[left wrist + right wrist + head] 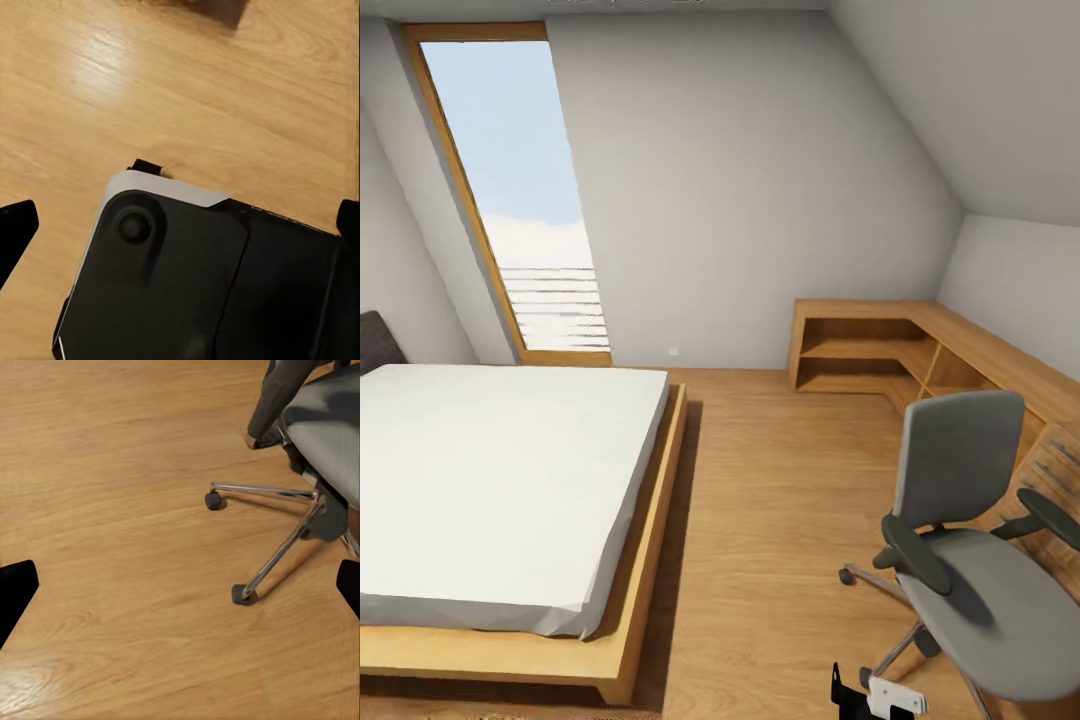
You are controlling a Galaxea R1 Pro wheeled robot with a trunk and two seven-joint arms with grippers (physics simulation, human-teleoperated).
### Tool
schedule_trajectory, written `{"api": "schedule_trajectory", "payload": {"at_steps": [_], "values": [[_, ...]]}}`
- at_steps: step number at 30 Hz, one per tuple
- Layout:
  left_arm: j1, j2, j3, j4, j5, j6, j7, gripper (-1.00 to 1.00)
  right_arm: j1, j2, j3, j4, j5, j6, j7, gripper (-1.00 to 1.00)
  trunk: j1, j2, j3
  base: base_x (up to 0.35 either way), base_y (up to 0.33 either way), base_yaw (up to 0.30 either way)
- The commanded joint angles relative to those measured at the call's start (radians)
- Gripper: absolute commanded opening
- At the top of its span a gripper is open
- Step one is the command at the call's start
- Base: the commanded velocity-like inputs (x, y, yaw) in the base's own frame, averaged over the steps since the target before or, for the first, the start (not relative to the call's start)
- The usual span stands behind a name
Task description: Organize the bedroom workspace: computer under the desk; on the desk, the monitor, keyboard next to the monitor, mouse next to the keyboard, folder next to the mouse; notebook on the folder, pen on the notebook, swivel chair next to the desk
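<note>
One grey swivel chair [980, 560] stands on the wooden floor [780, 520] at about four o'clock in the head view, its seat bare, its black armrests to either side and its back turned toward the light wooden shelf unit [920, 350] that runs along the wall from two o'clock down to four o'clock; a wide bed [500, 480] with a white mattress on a low wooden frame lies at eight o'clock, a dark cushion [378, 340] at its head near nine o'clock; a tall slanted window [510, 190] with a wooden frame sits in the sloped wall at eleven o'clock, showing sky; a black and white part of the robot [875, 692] pokes in at five o'clock, just beside the chair's chrome legs; the right wrist view looks down on the floor with the chair's star base, two casters and the edge of its seat in sight, and the right gripper [180, 589] has its two dark fingertips far apart at the edges, holding nothing; the left wrist view looks down on the floor and the robot's dark base [195, 277], and the left gripper [180, 225] likewise has its fingertips spread wide and bare
</note>
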Motion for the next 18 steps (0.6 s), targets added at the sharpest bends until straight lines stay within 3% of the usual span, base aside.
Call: {"api": "schedule_trajectory", "payload": {"at_steps": [1, 11, 18], "values": [[-0.001, 0.000, -0.009, -0.024, 0.006, -0.004, 0.003, 1.00, -0.001, 0.000, 0.009, 0.002, -0.003, -0.003, -0.006, 1.00, 0.001, -0.002, -0.001, 0.000, 0.000, 0.162], [-0.001, -0.001, -0.014, -0.217, -0.019, 0.005, 0.006, 1.00, -0.001, -0.007, 0.009, 0.002, -0.005, -0.006, -0.006, 1.00, 0.001, -0.002, 0.012, 0.000, 0.000, 0.040], [-0.001, 0.003, -0.011, -0.244, -0.038, -0.003, 0.005, 1.00, -0.001, -0.011, 0.009, 0.002, -0.006, -0.009, -0.006, 1.00, 0.001, -0.002, 0.023, 0.000, 0.000, -0.053]]}}
